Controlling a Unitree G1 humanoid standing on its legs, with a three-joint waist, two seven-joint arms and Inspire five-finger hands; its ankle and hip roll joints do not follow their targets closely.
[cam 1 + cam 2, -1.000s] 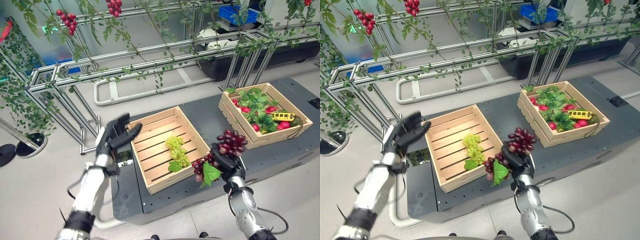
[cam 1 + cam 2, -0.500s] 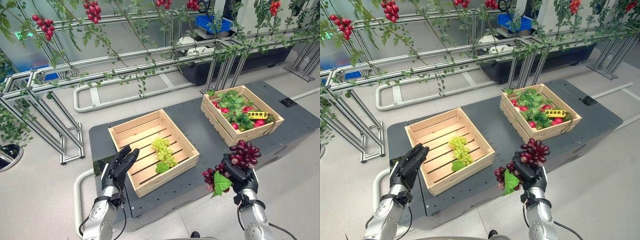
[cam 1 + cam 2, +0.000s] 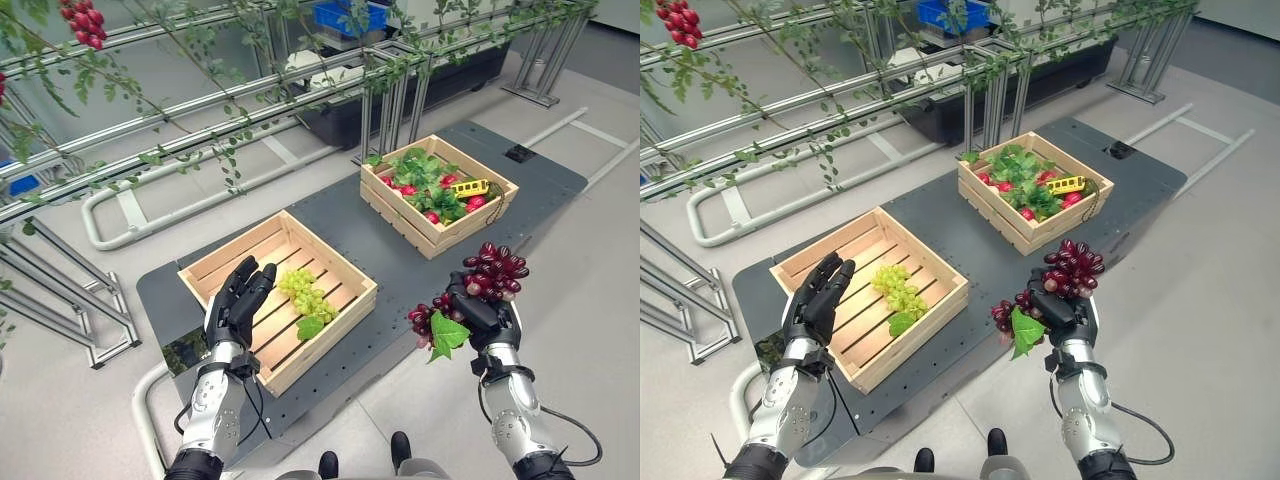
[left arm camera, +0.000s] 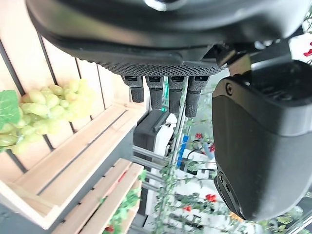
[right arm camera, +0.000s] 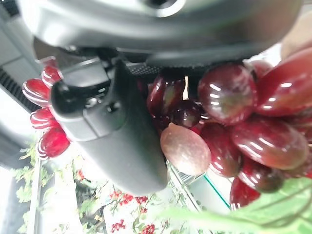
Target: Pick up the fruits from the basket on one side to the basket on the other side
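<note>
Red grapes (image 3: 490, 272) are clutched in your right hand (image 3: 483, 318) off the platform's edge, while your left hand (image 3: 236, 305), fingers straight, hovers over the near crate (image 3: 222, 268) beside green grapes (image 3: 306, 296).

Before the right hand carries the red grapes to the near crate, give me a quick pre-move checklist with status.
1. Grip: right hand is curled round the red grape bunch; ok.
2. Whole bunch secured: part of it and a green leaf hang below the hand; cannot tell how firmly the stem is held.
3. Drop room: near crate holds only a green grape bunch, with bare slats around it; ok.
4. Left hand is open, raised over the near crate's front corner; may block the drop; not ok.
5. Path: dark platform between the hand and the near crate is bare; ok.
6. Far crate stands apart, off the path; ok.
</note>
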